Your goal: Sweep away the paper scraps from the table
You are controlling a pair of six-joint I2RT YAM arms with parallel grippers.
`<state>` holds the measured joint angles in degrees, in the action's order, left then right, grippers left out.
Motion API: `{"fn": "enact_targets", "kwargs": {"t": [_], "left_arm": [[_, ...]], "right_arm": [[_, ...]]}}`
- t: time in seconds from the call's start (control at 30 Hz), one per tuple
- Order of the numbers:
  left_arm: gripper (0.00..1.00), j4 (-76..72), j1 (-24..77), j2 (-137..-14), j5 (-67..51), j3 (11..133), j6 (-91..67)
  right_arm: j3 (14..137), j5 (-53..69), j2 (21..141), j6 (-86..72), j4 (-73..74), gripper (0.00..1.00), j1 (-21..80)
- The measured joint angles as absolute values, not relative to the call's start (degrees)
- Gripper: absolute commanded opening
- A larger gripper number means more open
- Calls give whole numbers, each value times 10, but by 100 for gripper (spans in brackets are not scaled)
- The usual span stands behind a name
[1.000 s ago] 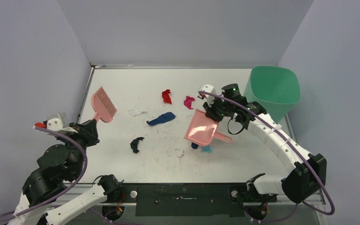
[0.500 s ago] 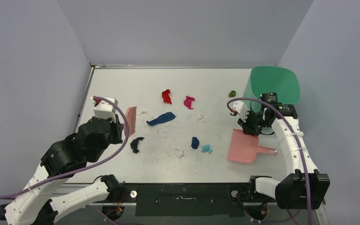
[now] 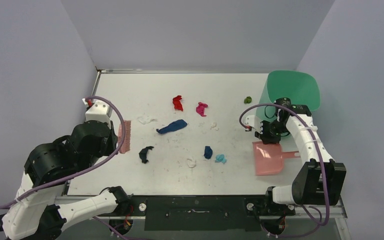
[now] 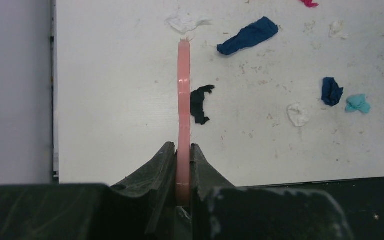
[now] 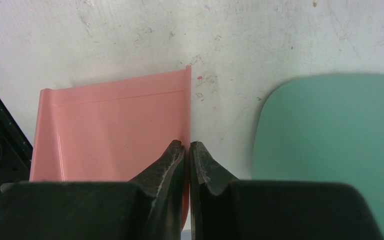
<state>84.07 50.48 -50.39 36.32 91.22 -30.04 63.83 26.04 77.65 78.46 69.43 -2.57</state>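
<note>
Several paper scraps lie across the table [image 3: 130, 90]: red [image 3: 178, 103], magenta [image 3: 201, 108], a long dark blue one [image 3: 172, 126], a black one [image 3: 145, 153], white [image 3: 145, 119], a small dark blue one [image 3: 208, 152], cyan [image 3: 221, 159] and green [image 3: 248, 100]. My left gripper [image 4: 182, 150] is shut on a pink brush [image 4: 183, 90], seen edge-on at the table's left [image 3: 125, 136], just left of the black scrap [image 4: 199, 104]. My right gripper [image 5: 186, 146] is shut on the side wall of a pink dustpan [image 5: 110, 125], which is held above the table at the right [image 3: 269, 159].
A green bin [image 3: 292, 95] stands at the back right, close beside the right gripper and the dustpan; it fills the right of the right wrist view [image 5: 330, 130]. Walls close the table at the left and back. A dark rail runs along the near edge.
The right arm carried the dustpan from the table's middle to the right, by the bin, and turned it. The left arm swung the brush down and edge-on at the left.
</note>
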Motion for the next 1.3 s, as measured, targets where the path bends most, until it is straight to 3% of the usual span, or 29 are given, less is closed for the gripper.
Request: {"fn": "enact_targets", "kwargs": {"t": [0.13,0.43,0.77,1.07,1.13,1.3], "left_arm": [[0,870,505,-509,367,897,-312],[0,828,505,-533,313,736,-310],[0,795,505,-538,288,690,-307],[0,773,502,-522,287,690,-302],[0,773,501,-522,290,690,-297],[0,765,497,-532,293,691,-288]], "right_arm": [[623,248,776,811,683,5,-13],[587,243,771,844,656,7,-2],[589,277,809,756,632,7,108],[591,350,820,621,568,23,123],[573,354,823,604,547,35,123],[525,354,823,574,533,55,122]]}}
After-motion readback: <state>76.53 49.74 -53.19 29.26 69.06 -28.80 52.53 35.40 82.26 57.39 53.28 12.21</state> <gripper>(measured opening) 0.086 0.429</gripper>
